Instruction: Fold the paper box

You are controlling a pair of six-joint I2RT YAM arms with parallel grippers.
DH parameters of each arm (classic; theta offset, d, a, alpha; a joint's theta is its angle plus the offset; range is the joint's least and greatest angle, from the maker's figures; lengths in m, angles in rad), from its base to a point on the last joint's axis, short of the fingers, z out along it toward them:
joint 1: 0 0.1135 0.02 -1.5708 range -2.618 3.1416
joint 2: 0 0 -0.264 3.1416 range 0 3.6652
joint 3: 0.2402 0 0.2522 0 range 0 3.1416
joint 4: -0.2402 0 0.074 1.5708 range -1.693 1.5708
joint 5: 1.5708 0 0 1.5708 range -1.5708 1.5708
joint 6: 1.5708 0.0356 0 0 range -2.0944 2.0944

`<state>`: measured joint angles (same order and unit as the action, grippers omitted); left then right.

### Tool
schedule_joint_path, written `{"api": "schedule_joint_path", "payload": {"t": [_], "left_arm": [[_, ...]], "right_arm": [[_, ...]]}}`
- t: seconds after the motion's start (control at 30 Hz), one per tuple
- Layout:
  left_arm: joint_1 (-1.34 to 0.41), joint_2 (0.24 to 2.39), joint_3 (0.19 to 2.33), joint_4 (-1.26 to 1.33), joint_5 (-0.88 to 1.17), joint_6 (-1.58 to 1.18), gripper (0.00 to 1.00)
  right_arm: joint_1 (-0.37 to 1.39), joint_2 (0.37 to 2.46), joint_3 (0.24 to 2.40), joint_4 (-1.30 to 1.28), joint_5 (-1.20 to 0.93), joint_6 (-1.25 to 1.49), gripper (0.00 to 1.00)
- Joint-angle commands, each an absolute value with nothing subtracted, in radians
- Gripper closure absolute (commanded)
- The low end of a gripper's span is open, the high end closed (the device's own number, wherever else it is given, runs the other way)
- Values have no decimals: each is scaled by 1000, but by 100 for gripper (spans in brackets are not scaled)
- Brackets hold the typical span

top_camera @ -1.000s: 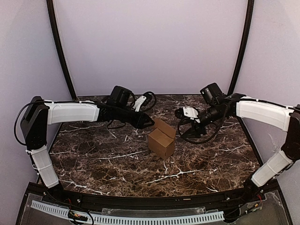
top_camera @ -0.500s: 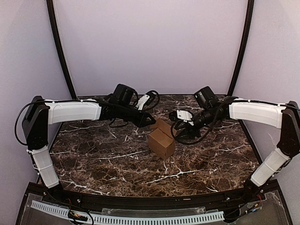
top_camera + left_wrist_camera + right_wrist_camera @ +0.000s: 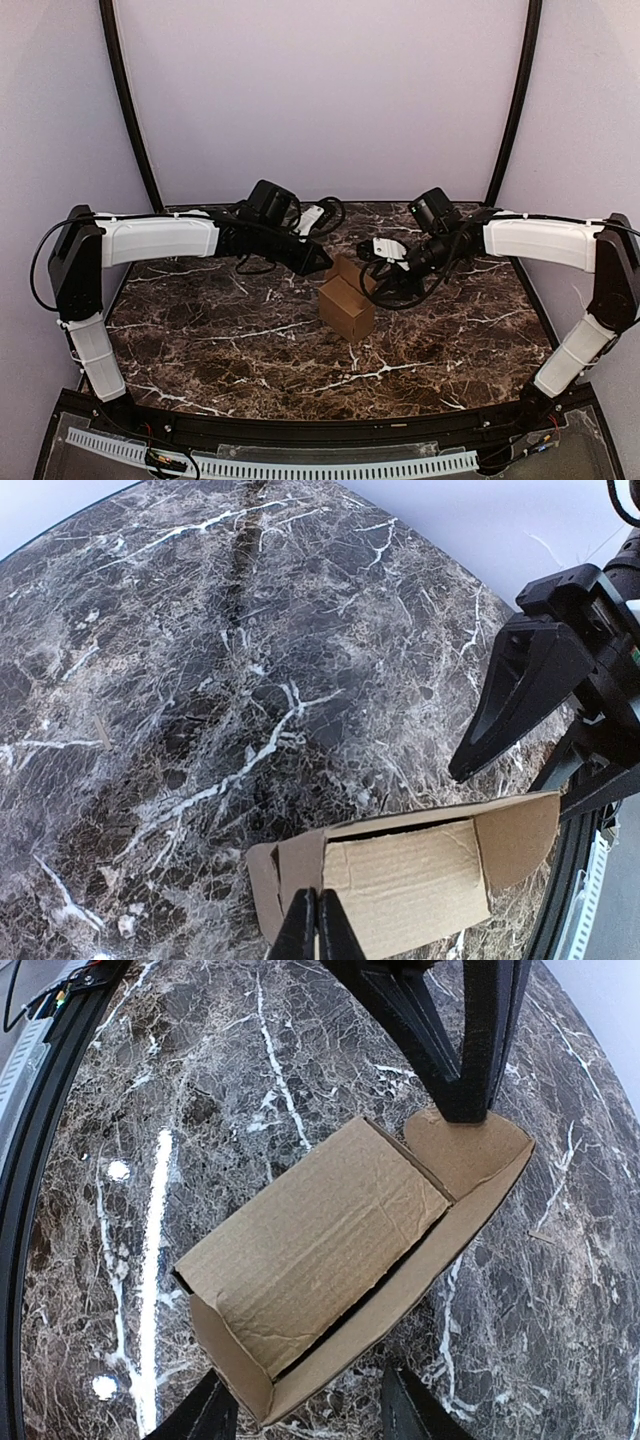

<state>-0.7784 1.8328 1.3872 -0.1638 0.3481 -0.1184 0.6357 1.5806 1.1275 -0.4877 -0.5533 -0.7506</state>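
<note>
The paper box (image 3: 346,300) sat near the middle of the marble table (image 3: 220,340), a shade toward 12 o'clock in the overhead view, partly folded with one end gaping and a loose flap (image 3: 470,1155) lying out at its 12 o'clock side. The left gripper (image 3: 318,910) reached in from the box's 10 o'clock. Its fingers were pressed tight together, their tips on that flap's edge; whether any card was pinched between them could not be told. The right gripper (image 3: 305,1385) came from 2 o'clock with its jaws about half spread, straddling one end of the box — a gap showed beside one finger (image 3: 405,1405), so nothing was held.
</note>
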Motion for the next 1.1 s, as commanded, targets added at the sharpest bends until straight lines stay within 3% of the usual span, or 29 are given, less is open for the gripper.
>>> {"api": "schedule_joint_path", "payload": {"t": [0.0,1.07], "left_arm": [[-788,1821,1399,-206,329,-136,99],[-802,1805,1416,-245,308,-222,99]], "right_arm": [[650,1578,1139,-489,-550,-761,52],[669,1584,1144,-527,-537,-787,50]]}}
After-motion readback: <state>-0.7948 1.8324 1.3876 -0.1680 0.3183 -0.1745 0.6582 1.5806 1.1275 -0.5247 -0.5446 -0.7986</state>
